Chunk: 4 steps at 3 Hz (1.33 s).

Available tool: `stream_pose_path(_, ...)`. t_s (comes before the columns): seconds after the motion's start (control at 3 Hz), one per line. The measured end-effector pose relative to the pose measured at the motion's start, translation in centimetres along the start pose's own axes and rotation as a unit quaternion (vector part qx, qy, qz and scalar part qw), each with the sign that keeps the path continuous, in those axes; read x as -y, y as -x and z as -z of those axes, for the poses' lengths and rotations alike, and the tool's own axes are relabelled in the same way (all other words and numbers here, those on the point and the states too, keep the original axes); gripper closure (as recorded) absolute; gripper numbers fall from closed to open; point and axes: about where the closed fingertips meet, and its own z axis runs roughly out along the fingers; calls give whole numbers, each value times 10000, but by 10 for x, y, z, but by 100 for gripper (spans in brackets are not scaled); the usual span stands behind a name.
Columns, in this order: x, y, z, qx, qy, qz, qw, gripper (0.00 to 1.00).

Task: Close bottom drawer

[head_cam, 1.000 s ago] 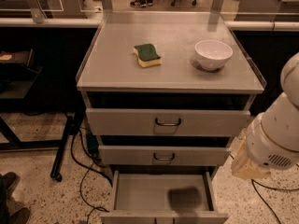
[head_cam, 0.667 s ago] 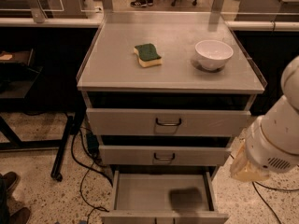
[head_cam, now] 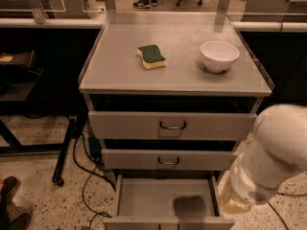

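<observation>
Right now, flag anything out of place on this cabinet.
The bottom drawer stands pulled out, tray bare, while the middle drawer and top drawer sit further in. The claw is low at its right wall, under the white arm. The sponge and bowl on top look fine.

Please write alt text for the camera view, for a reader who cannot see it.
The bottom drawer of a grey cabinet is pulled open, its tray bare, and the robot's gripper hangs just right of it at the end of a white arm. A green sponge and a white bowl sit on the cabinet top.
</observation>
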Motion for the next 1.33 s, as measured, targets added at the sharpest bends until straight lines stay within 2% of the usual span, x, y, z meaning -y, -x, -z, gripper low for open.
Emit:
stream_pose_path(0.33,-9,-9,-98,-196,545,-100,9983,100)
stream_pose_path(0.67,-9,-9,-96,-197,534,-92,9983,100)
stream_pose_path(1.0,-22,-16,-116,-144,728,-254,9969,100)
stream_pose_path(1.33,-28,-35,-166,-293,971,-521,9935,100)
